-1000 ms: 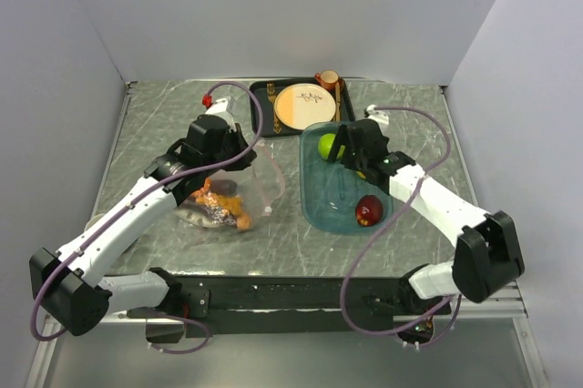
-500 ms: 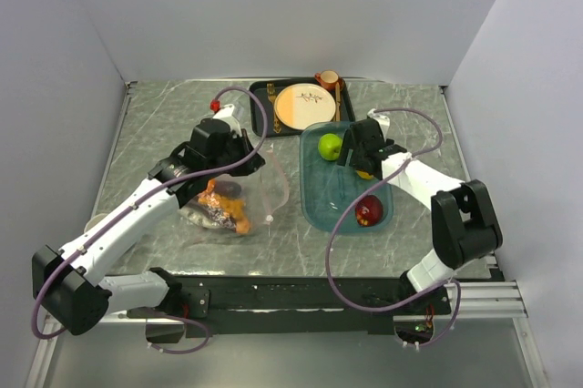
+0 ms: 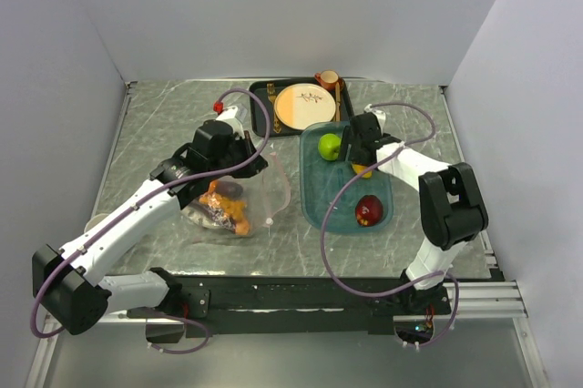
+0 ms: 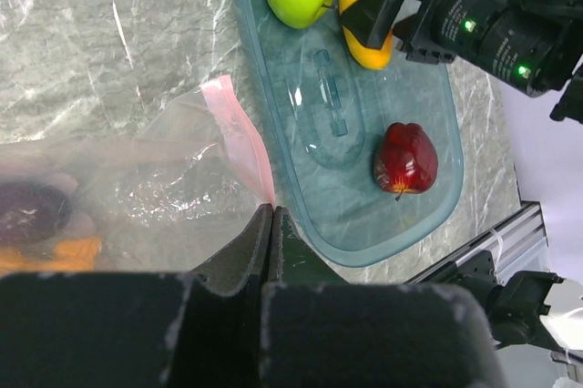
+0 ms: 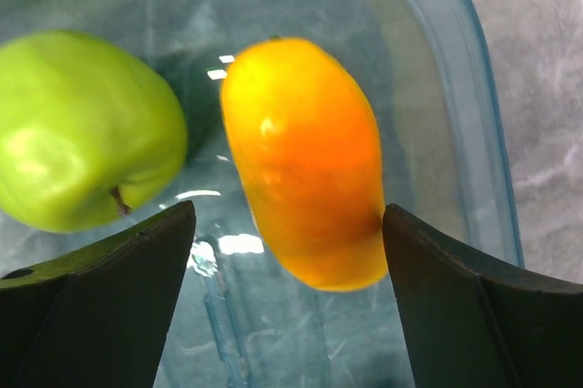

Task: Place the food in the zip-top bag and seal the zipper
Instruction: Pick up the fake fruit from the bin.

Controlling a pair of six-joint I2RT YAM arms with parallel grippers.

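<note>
The clear zip-top bag (image 3: 264,195) lies left of centre with orange-yellow and purple food (image 3: 223,208) inside. My left gripper (image 4: 271,210) is shut on the bag's mouth edge, right at its pink zipper (image 4: 239,133), holding it up. A teal tray (image 3: 314,210) holds a green apple (image 3: 329,146), a mango (image 5: 305,160) and a red apple (image 3: 368,210). My right gripper (image 5: 287,215) is open and low in the tray, straddling the mango. Its right finger touches the fruit's side, while the left finger stands apart beside the green apple (image 5: 82,128).
A black tray (image 3: 260,97) at the back holds a cream-and-orange plate (image 3: 304,106), cutlery and a small cup (image 3: 327,79). White walls close in the table on three sides. Purple cables loop over both arms.
The right arm's elbow has swung inward and its gripper has settled around the mango, jaws narrowing slightly. The left gripper has shifted a little right with the bag edge.
</note>
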